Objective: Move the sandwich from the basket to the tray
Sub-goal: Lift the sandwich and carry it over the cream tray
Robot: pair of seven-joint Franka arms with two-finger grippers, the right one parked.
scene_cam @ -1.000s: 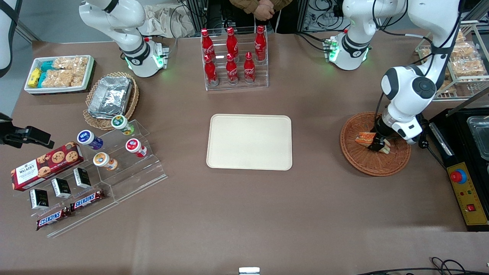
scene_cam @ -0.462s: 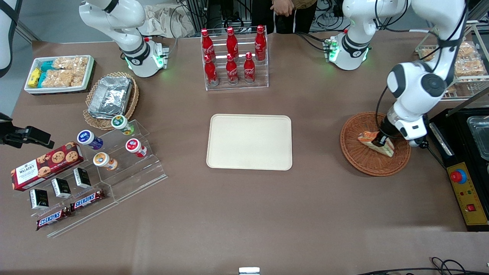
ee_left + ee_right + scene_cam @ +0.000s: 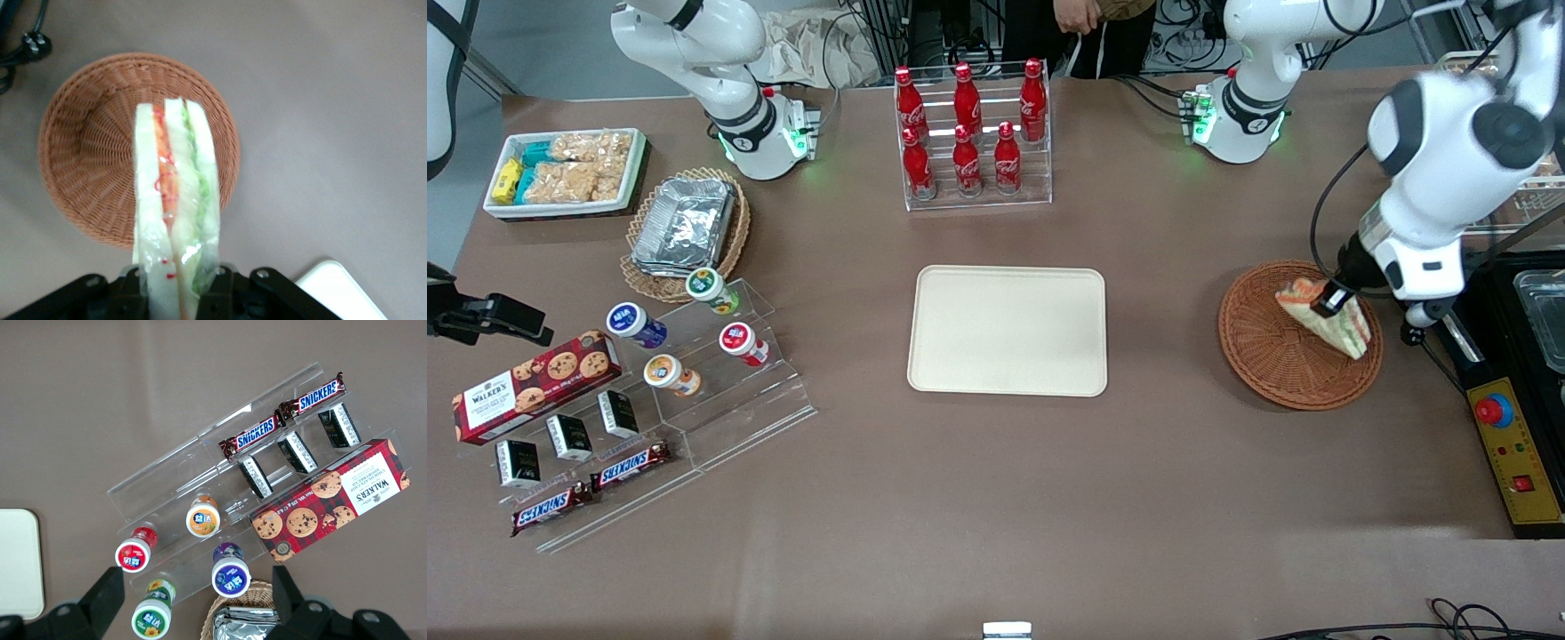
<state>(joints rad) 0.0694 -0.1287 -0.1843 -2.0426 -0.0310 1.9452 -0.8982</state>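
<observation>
Pincer [image 3: 1333, 299] clamping sandwich [image 3: 1325, 316] above basket [image 3: 1272, 351]

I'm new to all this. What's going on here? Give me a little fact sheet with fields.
Job: move the sandwich from the basket to the tray
Gripper: shut on the sandwich, above the basket
Sandwich: lifted clear of the basket, hanging from the gripper
Basket: nothing in it
Tray: bare, at mid-table
Nearby: red bottles in a clear rack, farther from the front camera than the tray
</observation>
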